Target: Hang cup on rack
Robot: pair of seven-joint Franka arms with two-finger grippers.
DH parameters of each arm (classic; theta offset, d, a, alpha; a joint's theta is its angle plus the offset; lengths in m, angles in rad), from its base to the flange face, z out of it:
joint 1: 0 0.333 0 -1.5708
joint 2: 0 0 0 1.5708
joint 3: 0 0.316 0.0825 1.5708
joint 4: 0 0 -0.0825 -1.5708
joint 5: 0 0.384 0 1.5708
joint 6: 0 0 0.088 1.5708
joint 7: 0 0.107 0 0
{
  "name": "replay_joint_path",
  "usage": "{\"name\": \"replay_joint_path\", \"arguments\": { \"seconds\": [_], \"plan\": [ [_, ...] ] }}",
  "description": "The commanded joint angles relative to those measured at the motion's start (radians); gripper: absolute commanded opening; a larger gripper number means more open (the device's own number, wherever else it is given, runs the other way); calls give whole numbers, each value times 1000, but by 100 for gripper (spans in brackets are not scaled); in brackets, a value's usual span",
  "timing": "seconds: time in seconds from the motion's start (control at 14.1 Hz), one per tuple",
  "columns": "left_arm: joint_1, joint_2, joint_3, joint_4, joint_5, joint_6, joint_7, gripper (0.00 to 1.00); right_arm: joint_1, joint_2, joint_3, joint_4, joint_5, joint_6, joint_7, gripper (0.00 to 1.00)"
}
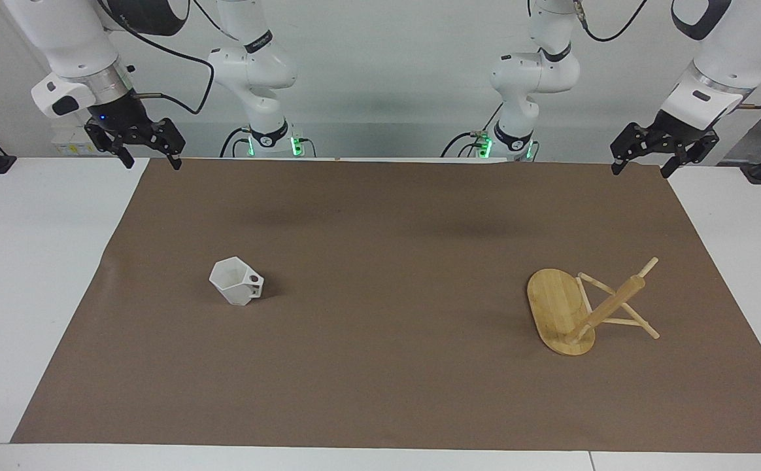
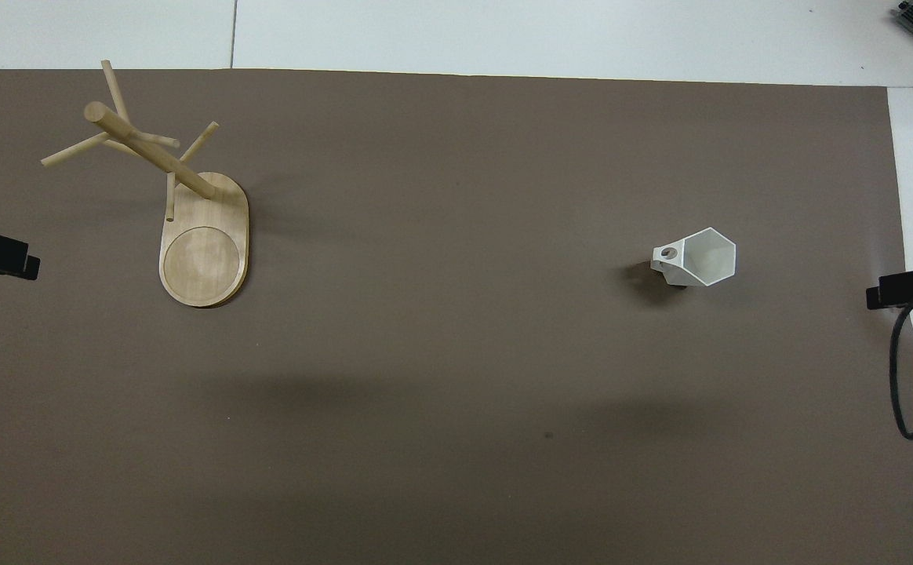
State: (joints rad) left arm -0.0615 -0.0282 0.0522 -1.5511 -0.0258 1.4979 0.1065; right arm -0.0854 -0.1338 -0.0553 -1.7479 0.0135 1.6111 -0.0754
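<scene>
The white faceted cup (image 1: pixel 236 281) stands upright on the brown mat toward the right arm's end, its pierced handle turned toward the table's middle; it also shows in the overhead view (image 2: pixel 697 257). The bamboo rack (image 1: pixel 558 311) stands on its oval base toward the left arm's end, post and thin pegs bare; it also shows in the overhead view (image 2: pixel 205 243). My right gripper (image 1: pixel 152 162) is open and empty, raised over the mat's corner by its base. My left gripper (image 1: pixel 641 170) is open and empty, raised over the mat's other robot-side corner. Both arms wait.
The brown mat (image 1: pixel 380 366) covers most of the white table (image 1: pixel 34 261). A black cable (image 2: pixel 900 377) hangs by the right gripper's tip at the mat's edge. Black clamps sit at the table's two ends.
</scene>
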Motion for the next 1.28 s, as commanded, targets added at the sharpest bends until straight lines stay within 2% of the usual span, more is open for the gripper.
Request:
{"name": "replay_joint_path", "arguments": {
  "seconds": [0.0, 0.21, 0.35, 0.64, 0.92, 1.21],
  "plan": [
    [5, -30, -6, -37, 15, 13, -10, 100, -14, -4, 2, 8, 5, -16, -23, 100],
    [5, -30, -6, -37, 15, 13, -10, 100, -7, -6, 6, 1, 11, 15, -21, 100],
    [5, -30, -6, -37, 15, 13, -10, 100, -1, -27, 9, -65, 11, 105, -23, 100],
    [5, -30, -6, -37, 15, 13, -10, 100, -1, -17, 11, -113, 11, 196, -21, 100],
    [5, -30, -6, -37, 15, 13, -10, 100, -1, 52, 11, -176, 9, 291, -15, 100],
    [5, -30, -6, -37, 15, 13, -10, 100, 3, 186, 12, -176, 9, 416, -12, 100]
  ]
}}
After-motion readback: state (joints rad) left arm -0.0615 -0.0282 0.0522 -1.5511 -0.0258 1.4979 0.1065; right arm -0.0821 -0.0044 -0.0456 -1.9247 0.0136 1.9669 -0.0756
